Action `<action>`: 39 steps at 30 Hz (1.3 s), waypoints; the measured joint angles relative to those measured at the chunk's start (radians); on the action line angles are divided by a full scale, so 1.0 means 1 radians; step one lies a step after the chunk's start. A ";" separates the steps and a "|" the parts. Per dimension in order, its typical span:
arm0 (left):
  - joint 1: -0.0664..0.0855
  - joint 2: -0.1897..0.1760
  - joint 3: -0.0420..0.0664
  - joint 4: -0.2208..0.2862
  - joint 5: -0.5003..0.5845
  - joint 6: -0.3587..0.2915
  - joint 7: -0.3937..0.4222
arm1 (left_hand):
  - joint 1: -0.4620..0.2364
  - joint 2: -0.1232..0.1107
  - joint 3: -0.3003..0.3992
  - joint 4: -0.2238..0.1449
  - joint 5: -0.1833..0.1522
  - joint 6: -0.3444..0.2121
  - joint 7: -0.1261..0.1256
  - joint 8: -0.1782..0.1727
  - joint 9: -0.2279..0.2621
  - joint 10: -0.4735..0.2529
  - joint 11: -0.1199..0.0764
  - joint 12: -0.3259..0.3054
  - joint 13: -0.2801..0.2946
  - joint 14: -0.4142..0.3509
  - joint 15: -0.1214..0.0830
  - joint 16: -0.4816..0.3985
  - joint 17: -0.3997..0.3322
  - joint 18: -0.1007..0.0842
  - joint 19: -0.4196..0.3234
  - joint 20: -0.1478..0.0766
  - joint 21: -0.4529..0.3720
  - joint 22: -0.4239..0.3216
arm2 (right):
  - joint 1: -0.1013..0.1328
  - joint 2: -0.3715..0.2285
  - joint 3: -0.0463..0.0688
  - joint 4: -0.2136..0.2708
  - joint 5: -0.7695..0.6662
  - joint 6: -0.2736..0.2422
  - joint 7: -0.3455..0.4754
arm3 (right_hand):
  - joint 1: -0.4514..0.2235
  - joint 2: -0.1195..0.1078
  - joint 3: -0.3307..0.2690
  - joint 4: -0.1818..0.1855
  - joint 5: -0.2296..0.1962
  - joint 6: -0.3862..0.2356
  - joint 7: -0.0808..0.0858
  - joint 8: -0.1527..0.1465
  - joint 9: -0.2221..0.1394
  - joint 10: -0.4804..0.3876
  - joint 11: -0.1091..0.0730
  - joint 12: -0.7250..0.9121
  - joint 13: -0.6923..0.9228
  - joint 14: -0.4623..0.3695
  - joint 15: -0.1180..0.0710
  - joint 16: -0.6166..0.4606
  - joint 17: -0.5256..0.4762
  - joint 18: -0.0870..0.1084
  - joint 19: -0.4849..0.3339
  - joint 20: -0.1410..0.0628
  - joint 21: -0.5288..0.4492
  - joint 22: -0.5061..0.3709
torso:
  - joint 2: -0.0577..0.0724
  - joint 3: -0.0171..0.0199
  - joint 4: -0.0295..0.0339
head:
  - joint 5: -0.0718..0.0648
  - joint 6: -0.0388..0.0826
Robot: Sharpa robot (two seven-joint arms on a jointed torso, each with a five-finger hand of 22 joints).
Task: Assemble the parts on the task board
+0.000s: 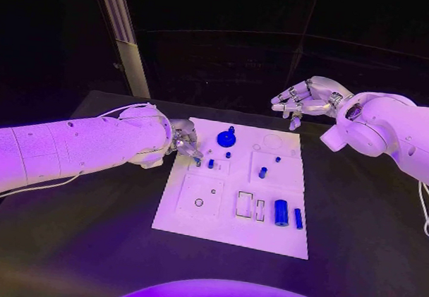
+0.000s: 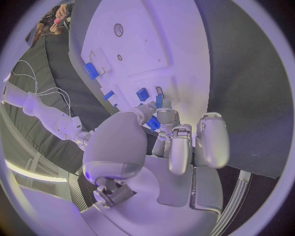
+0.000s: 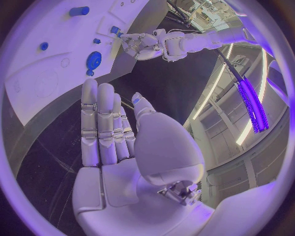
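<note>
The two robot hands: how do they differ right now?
The left hand is low at the task board, fingertips on a small blue part; the right hand hangs above the table beyond the board, holding nothing. Left fingers curl downward; right fingers are straighter and apart. Both are silver, on white arms.

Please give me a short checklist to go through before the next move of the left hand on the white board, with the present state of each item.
1. Left hand is at the task board, over its left edge: ok.
2. Left hand holds a part: cannot tell; in the left wrist view its fingertips sit against a small blue part, but a grip is not clear.
3. Right hand is away from the board, raised beyond its far edge, holding nothing: ok.
4. Blue gear is free of the left hand: ok.
5. Blue cylinder and thin blue pin lie untouched near the board's near right corner: ok.
</note>
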 measured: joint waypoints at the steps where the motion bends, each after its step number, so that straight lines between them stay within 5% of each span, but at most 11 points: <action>1: 0.000 0.000 0.000 0.000 0.000 0.003 -0.001 | 0.000 0.000 0.002 0.002 0.000 0.000 0.000 0.000 0.001 0.000 0.000 0.000 0.000 0.000 0.000 0.000 0.000 0.000 0.000 0.000 0.000 0.000 | 0.000 0.000 0.000 0.000 0.000 0.000 0.000 | 0.000 0.000 0.000 0.000 0.000 0.000 0.000 0.000 0.000 0.000 0.000 0.000 0.000 0.000 0.000 0.000 0.000 0.000 0.000 0.000 0.000 0.000 | 0.000 0.0001 0.0000 | 0.000 0.000; 39: 0.001 0.007 -0.001 0.000 -0.003 0.061 -0.017 | -0.007 -0.001 0.012 0.010 0.004 0.004 -0.004 0.008 0.005 0.003 0.000 0.000 0.001 0.000 0.000 0.000 0.000 0.000 0.000 0.000 0.000 0.000 | -0.001 0.000 0.000 -0.001 0.000 0.001 0.001 | 0.000 0.000 0.000 0.000 0.000 0.000 0.000 0.000 0.000 0.000 0.000 0.000 0.000 0.000 0.000 0.000 0.000 0.000 0.000 0.000 0.000 0.000 | 0.000 0.0006 0.0000 | -0.002 -0.007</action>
